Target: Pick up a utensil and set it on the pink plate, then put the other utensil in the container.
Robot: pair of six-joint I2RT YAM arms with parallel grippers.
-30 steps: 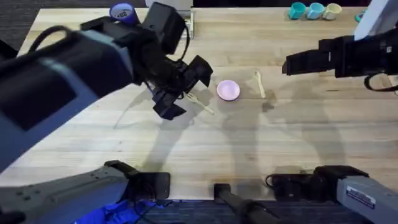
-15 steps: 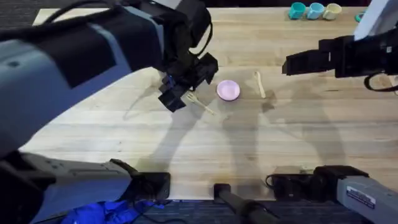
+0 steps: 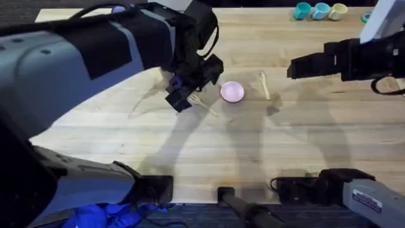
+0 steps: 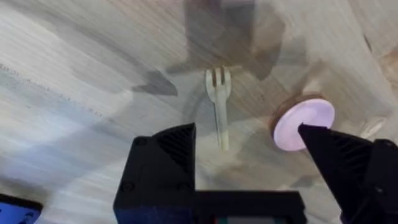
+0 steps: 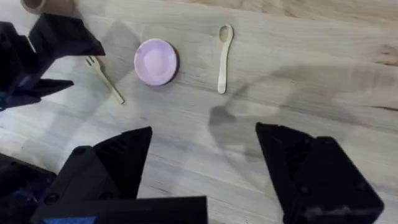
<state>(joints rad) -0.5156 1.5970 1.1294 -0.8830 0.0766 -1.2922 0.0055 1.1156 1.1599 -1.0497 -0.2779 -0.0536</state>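
Note:
The pale fork (image 3: 204, 104) lies on the wooden table just left of the small pink plate (image 3: 232, 92). The pale spoon (image 3: 264, 85) lies right of the plate. My left gripper (image 3: 195, 85) hovers open above the fork's tined end. In the left wrist view the fork (image 4: 219, 106) lies in line with the gap between the black fingers (image 4: 165, 162), beside the plate (image 4: 305, 124). My right gripper (image 3: 292, 66) is open, raised right of the spoon (image 5: 224, 57). A tan container (image 5: 46, 5) peeks in at the right wrist view's edge, beyond the left gripper (image 5: 37, 56).
Two teal cups (image 3: 311, 10) and a cream cup (image 3: 338, 10) stand at the table's far right corner. The left arm's large body covers much of the table's left half. Bare wood stretches along the near side of the table (image 3: 253, 152).
My left arm has swung right and a bit farther in, bringing its open gripper over the fork. The right arm, fork, plate and spoon have not moved.

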